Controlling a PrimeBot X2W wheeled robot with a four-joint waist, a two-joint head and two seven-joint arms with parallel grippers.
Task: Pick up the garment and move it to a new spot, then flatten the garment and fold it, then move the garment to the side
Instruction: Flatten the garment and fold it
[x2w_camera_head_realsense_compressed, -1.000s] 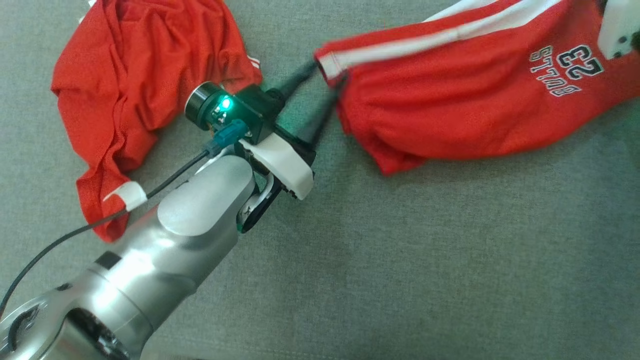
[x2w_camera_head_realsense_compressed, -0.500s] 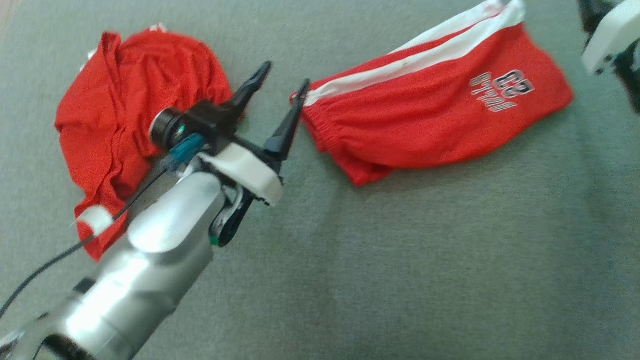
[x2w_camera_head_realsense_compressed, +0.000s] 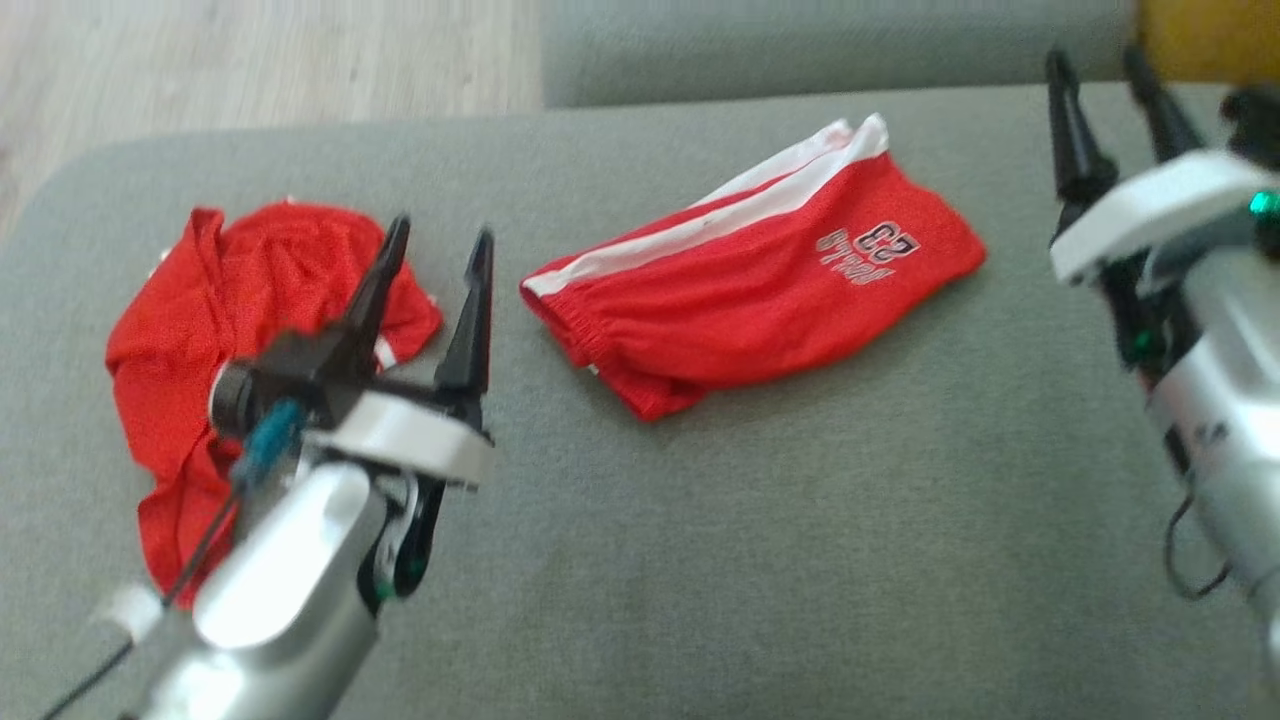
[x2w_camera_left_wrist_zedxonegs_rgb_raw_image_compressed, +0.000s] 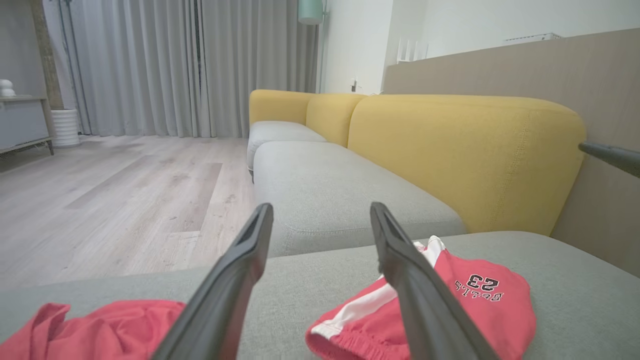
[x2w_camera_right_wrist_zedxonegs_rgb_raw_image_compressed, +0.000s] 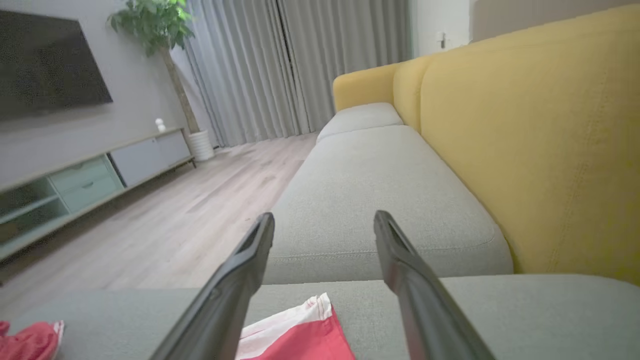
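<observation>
Head view: left hand (x2w_camera_head_realsense_compressed: 442, 235) and right hand (x2w_camera_head_realsense_compressed: 1095, 60) each stand spread and empty. The folded shorts (x2w_camera_head_realsense_compressed: 750, 300) lie mid-seat on the sofa (x2w_camera_head_realsense_compressed: 800, 550), near a crumpled red garment (x2w_camera_head_realsense_compressed: 230, 320).

Left wrist view: 2 red items lie close together; you could grasp the wrong one.

Right wrist view: pinching only 1 layer would probably undo the fold.

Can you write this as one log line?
left gripper: open | right gripper: open | folded red mesh shorts: on grey sofa cushion
</observation>
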